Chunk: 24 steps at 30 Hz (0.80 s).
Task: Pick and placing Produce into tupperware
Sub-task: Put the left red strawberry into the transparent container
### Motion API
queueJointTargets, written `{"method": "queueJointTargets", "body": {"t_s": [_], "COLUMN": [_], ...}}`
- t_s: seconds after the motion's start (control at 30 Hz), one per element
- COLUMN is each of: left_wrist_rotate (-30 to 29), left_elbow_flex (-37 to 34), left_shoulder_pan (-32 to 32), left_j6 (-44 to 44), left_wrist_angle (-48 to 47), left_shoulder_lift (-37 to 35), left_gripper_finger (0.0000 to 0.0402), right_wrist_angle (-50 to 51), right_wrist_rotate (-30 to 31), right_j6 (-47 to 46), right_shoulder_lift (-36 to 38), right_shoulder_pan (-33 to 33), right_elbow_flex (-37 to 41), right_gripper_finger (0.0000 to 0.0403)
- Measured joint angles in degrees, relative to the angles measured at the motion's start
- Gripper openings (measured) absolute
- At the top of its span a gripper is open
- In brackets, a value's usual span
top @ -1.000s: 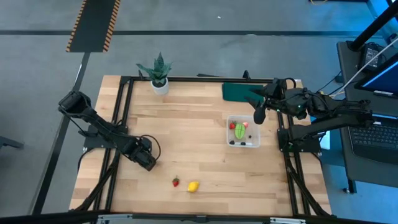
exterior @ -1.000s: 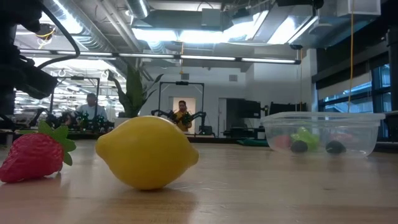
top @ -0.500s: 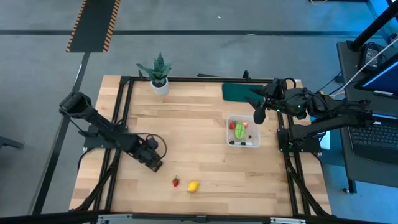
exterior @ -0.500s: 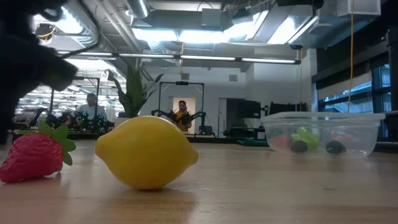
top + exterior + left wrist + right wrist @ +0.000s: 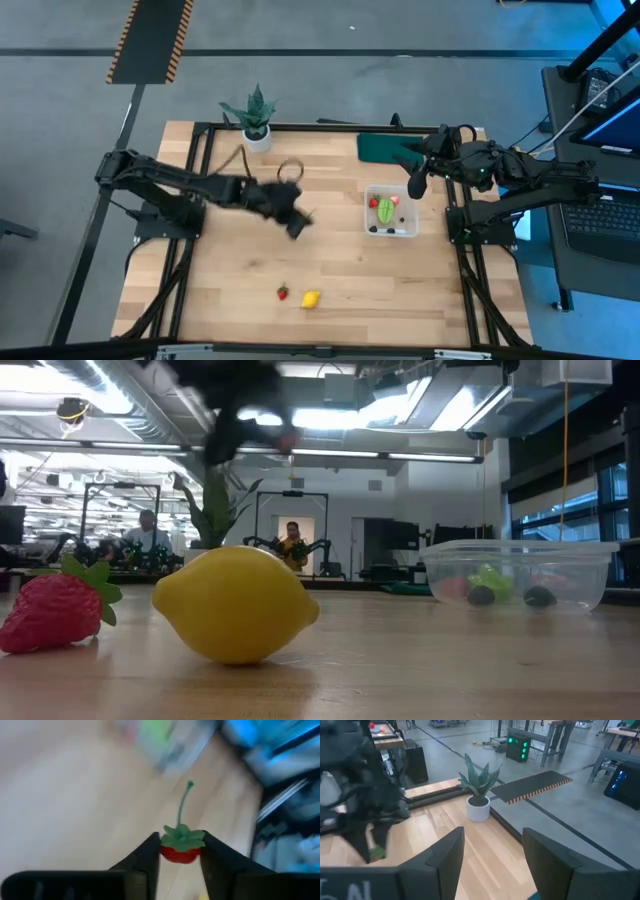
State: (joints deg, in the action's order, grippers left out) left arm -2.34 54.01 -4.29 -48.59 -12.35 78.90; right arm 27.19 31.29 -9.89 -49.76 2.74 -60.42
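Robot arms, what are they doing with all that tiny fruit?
They are packing toy produce into a clear tupperware. The left gripper is shut on a small red berry with a green stem and is above the middle of the table, between the plant side and the box. The right gripper waits open just past the box. A few pieces already sit inside it. A lemon and a strawberry lie on the table near the front edge.

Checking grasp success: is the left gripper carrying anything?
Yes, the left gripper is shut on a small red berry with a green stem.
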Motion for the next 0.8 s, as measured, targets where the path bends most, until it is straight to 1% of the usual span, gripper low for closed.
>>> {"method": "queueJointTargets", "body": {"t_s": [0.07,0.13,0.23,0.33,0.5,0.6,0.7,0.8], "left_wrist_rotate": [0.6,2.6,5.4,8.3,14.1,17.2,19.2,21.0], "left_elbow_flex": [3.2,6.7,13.2,20.1,32.1,38.5,43.9,47.7], "left_shoulder_pan": [3.4,6.1,8.6,10.1,11.6,11.9,11.9,11.9], "left_j6": [4.9,9.2,14.6,18.1,21.7,22.2,22.3,22.4], "left_wrist_angle": [2.8,2.9,3.7,3.7,3.5,3.5,3.4,3.4], "left_shoulder_lift": [1.2,2.9,7.6,14.7,27.7,34.7,40.6,45.6], "left_gripper_finger": [0.0104,0.0105,0.0117,0.0118,0.0107,0.0109,0.0118,0.0119], "right_wrist_angle": [-0.9,-1.3,-1.6,-1.8,-1.7,-1.7,-1.7,-1.7], "right_wrist_rotate": [0.0,0.0,-0.8,-1.4,-1.5,-1.6,-1.6,-1.7], "right_j6": [0.9,1.4,1.4,1.4,1.4,1.2,1.3,1.3], "right_shoulder_lift": [0.0,0.0,0.0,0.0,0.0,0.0,0.0,0.0], "right_shoulder_pan": [0.0,0.0,0.0,0.0,0.1,0.1,0.1,0.1], "right_elbow_flex": [0.0,0.0,0.0,0.0,0.0,0.0,0.0,0.0], "right_gripper_finger": [0.0204,0.0204,0.0204,0.0204,0.0204,0.0204,0.0204,0.0204]}}
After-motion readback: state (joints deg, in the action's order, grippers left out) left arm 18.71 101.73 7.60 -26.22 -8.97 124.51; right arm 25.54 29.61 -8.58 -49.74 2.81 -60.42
